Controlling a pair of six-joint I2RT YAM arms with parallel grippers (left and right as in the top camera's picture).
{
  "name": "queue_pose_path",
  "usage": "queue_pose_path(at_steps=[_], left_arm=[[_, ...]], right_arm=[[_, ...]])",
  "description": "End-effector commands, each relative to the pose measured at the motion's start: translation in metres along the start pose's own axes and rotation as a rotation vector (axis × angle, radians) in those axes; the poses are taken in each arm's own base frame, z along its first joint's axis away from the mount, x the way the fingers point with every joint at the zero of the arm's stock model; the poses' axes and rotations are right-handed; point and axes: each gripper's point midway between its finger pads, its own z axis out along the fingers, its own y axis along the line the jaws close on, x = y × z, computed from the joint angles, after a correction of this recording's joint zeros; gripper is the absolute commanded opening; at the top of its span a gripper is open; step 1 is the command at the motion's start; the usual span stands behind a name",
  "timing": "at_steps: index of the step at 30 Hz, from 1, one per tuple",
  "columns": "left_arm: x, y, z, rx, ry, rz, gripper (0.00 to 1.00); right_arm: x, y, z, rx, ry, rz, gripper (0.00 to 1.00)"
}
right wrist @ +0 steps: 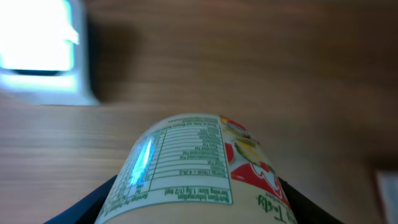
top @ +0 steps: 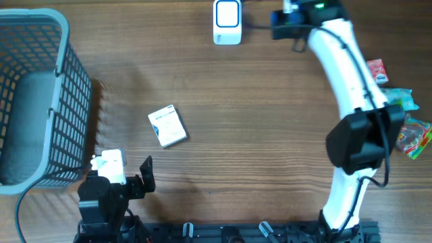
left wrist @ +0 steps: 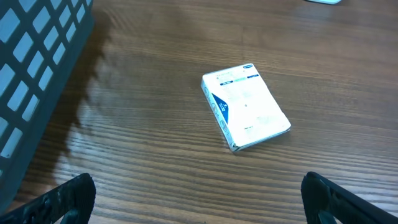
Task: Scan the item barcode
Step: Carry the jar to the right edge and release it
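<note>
Right gripper [top: 290, 25], near the table's [top: 270, 135] 1 o'clock edge, is clamped on a labelled container [right wrist: 193, 168] just beside the scanner [top: 227, 21] at 12 o'clock. Left gripper [left wrist: 199, 208], at 7 o'clock, has its jaws wide apart. A white box [top: 167, 126] lies flat, clear of the basket [top: 67, 81] at 9 o'clock. Open wood spans the middle.
</note>
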Motion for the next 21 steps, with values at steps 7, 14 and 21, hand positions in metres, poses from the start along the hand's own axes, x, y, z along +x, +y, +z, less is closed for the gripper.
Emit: queue_pose_path(at_steps=[7, 14, 21], left_arm=[[0.001, -0.001, 0.001, 0.008, -0.001, 0.002, 1.0], [0.001, -0.001, 0.001, 0.008, -0.001, 0.002, 1.0], [0.001, -0.001, 0.001, 0.008, -0.001, 0.002, 1.0]], right_arm=[[0.028, -0.116, 0.042, 0.097, 0.118, 0.226, 0.64], [0.067, -0.166, 0.087, 0.145, 0.236, 0.302, 0.63], [0.1, -0.201, 0.099, 0.164, 0.333, 0.322, 0.62]])
